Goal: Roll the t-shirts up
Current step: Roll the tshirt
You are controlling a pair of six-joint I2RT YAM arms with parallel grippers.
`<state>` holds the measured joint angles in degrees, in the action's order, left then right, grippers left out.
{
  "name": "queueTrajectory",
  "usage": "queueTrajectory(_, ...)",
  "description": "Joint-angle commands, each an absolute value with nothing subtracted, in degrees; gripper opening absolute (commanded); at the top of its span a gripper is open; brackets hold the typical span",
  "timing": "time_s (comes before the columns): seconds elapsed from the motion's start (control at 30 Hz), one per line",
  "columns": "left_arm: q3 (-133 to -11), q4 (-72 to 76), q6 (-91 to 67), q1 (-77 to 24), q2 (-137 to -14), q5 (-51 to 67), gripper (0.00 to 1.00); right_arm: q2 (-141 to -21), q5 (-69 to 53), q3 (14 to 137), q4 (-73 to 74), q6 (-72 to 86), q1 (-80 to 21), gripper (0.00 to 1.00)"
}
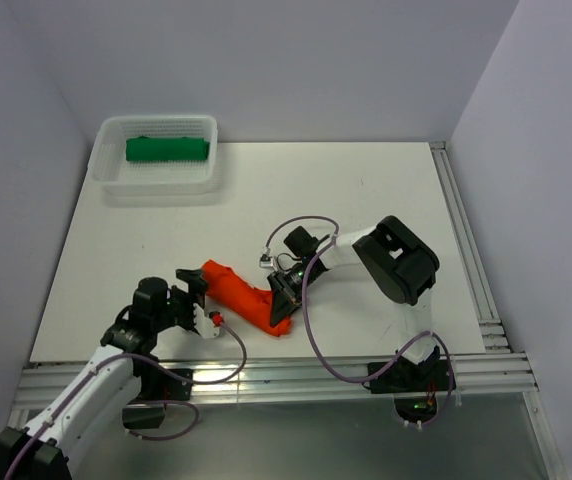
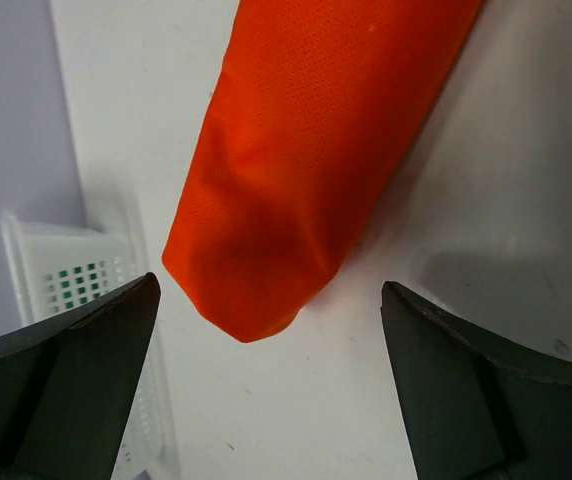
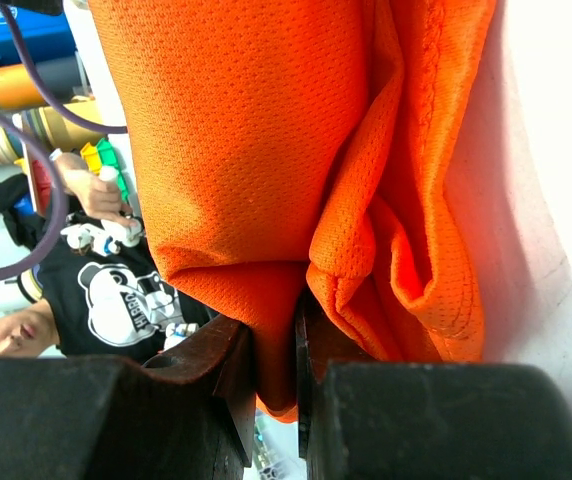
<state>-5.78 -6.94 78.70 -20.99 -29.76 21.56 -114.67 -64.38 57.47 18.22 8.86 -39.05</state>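
Three pale walls [image 1: 266,60], white table [image 1: 366,200]; right gripper [image 3: 276,355] clamps orange t-shirt [image 1: 241,295], left gripper [image 2: 269,300] gapes, seemingly clear

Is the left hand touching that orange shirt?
Apart. Left wrist view: the left hand is open, and table shows between each finger and the orange shirt.

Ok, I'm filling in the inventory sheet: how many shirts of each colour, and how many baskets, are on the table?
Orange shirt: 1
Green shirt: 1
Basket: 1
Total: 3
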Motion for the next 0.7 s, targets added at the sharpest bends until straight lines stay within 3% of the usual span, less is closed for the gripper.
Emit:
queueTrajectory(0.0, -13.70, -13.34, 78.50, -21.01, -33.92, 23.55, 0.98, -115.31, -64.60, 59.15, 19.60, 7.91, -38.76, 0.00)
queueTrajectory(0.47, -17.76, -18.63, 84.81, -21.09, -46.32, 24.70, 0.98, -115.49, -65.74, 58.97, 19.51, 8.00, -38.76, 0.00)
queueTrajectory(0.67, -15.21, -10.49, 87.36, -21.09, -48.42, 24.26, 0.98, -115.22, -66.09, 58.54, 19.25, 8.35, -38.76, 0.00)
